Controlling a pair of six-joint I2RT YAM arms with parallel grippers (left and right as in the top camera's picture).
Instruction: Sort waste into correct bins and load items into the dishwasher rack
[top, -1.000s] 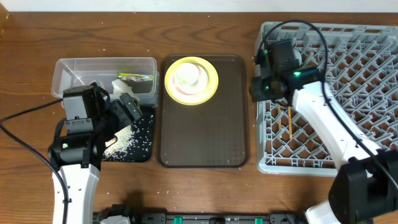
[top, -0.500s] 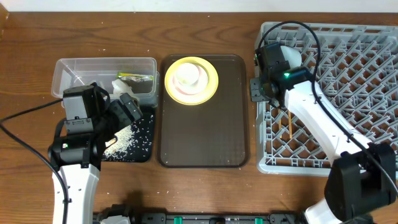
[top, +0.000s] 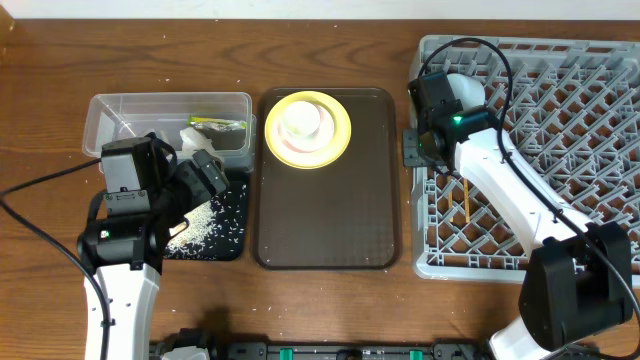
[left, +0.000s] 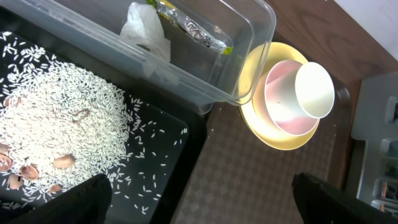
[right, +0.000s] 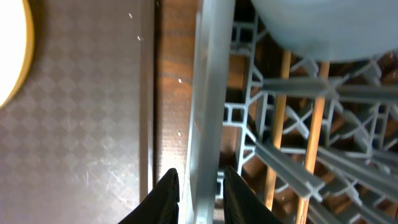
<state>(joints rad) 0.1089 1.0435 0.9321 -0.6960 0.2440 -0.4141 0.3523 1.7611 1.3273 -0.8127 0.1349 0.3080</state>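
My left gripper (top: 205, 176) (left: 205, 205) is open and empty above the shallow black tray (top: 238, 246) (left: 180, 155), which holds loose rice (top: 200, 225) (left: 56, 118). The clear tub (top: 100, 125) (left: 186, 93) holds a white tissue (top: 192, 135) (left: 146, 28) and a green-and-yellow wrapper (top: 220, 124) (left: 193, 28). The yellow plate (top: 340, 125) (left: 273, 134) carries a pinkish bowl (left: 280, 106) with a white cup (top: 302, 118) (left: 314, 90) in it. My right gripper (top: 412, 148) (right: 200, 180) straddles the left wall of the grey dishwasher rack (top: 560, 120) (right: 208, 93). Chopsticks (top: 466, 200) (right: 314, 137) and a light blue bowl (top: 465, 90) (right: 323, 25) lie in the rack.
The plate stands at the far end of a large dark brown serving tray (top: 325, 215) (left: 261, 180) (right: 74, 124) between the bins and the rack. A narrow strip of wooden table (right: 174, 93) separates that tray from the rack's wall.
My right gripper has barely moved, staying at the rack's left wall. The left arm has not moved.
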